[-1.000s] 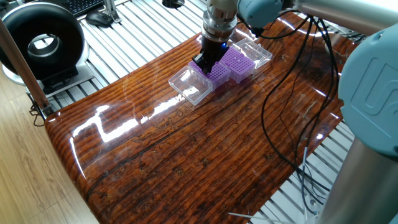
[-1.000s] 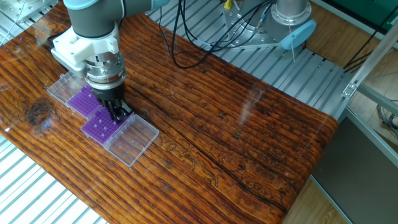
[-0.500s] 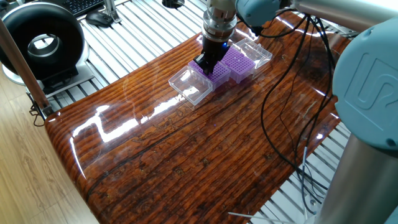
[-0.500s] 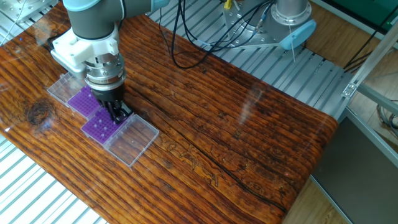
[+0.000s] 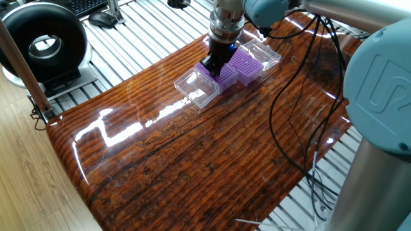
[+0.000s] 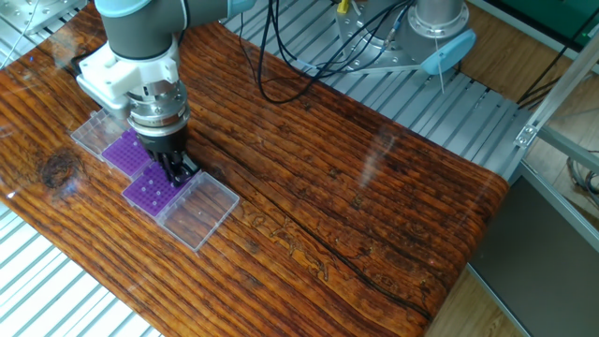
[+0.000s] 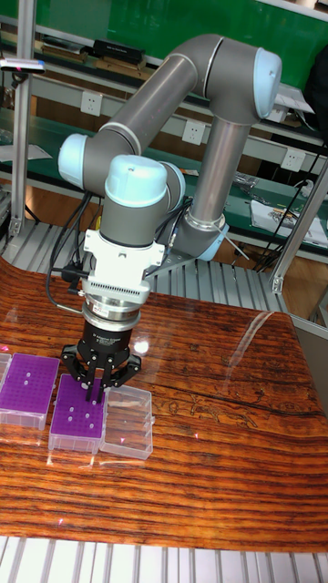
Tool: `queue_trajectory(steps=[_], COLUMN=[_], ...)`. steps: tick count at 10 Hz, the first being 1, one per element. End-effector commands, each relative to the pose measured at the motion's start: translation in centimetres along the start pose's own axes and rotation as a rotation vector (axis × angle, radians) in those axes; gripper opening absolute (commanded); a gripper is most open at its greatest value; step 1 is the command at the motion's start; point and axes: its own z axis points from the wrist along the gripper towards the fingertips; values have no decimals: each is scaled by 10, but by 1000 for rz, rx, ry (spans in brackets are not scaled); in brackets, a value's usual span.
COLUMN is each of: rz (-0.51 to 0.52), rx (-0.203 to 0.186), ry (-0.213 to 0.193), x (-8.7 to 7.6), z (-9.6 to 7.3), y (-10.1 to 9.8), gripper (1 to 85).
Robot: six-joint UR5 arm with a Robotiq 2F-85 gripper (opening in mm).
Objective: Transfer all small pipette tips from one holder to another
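Glossy wood desk (image 5: 192, 154): tool (image 7: 94, 393) hangs narrow over a rack (image 7: 77, 416) near the edge, its hold unclear; off-centre descent could bend tips (image 7: 82, 413) or shove it.

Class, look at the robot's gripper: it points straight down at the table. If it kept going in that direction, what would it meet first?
Most likely the purple rack directly beneath the gripper. Its fingertips hang just above, or perhaps at, the rack's hole grid; the exact gap and hole are unclear.
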Motion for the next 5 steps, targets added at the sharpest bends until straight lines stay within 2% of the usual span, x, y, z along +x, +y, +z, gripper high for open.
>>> queue_trajectory(steps=[1,5], rz=[7,8], rx=[-13,-8], ry=[-4,-2], x=[-2,-4], z=[-1,-3], y=[1,0], gripper=[200,203])
